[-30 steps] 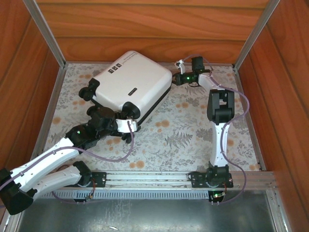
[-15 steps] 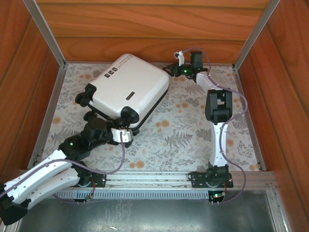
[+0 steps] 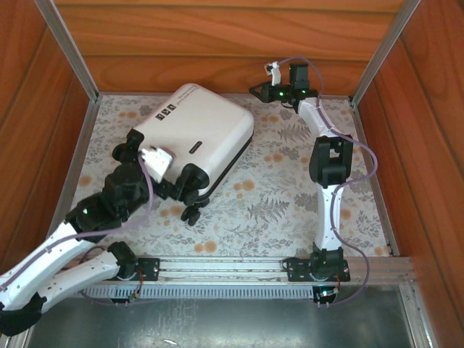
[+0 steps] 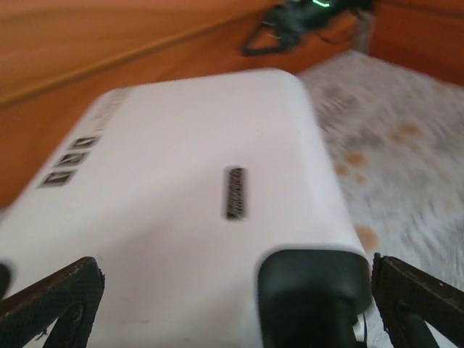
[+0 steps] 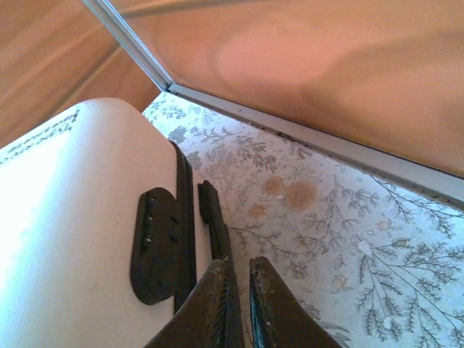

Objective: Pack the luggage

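Left wrist: my left claw (image 4: 232, 308) wide open at luggage (image 4: 188, 196) wheel end, 7 o'clock; right claw (image 5: 238, 272) near-shut, empty, 2 o'clock, so I'd centre up b4 nudging.

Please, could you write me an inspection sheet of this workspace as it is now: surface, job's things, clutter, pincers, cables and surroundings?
Surface: floral-patterned table, flat, no spill seen.
Job's things: white luggage lies flat at the far left, shell closed, black wheels toward the near side.
Clutter: nothing seen.
Pincers: left pincer is wide open, astride a wheel corner of the luggage, not closed on it. Right pincer is nearly shut, empty, beside the luggage's far edge.
Cables: purple cables hang in loose loops, none snagged as far as seen.
Surroundings: wooden walls on three sides, metal posts in the far corners.
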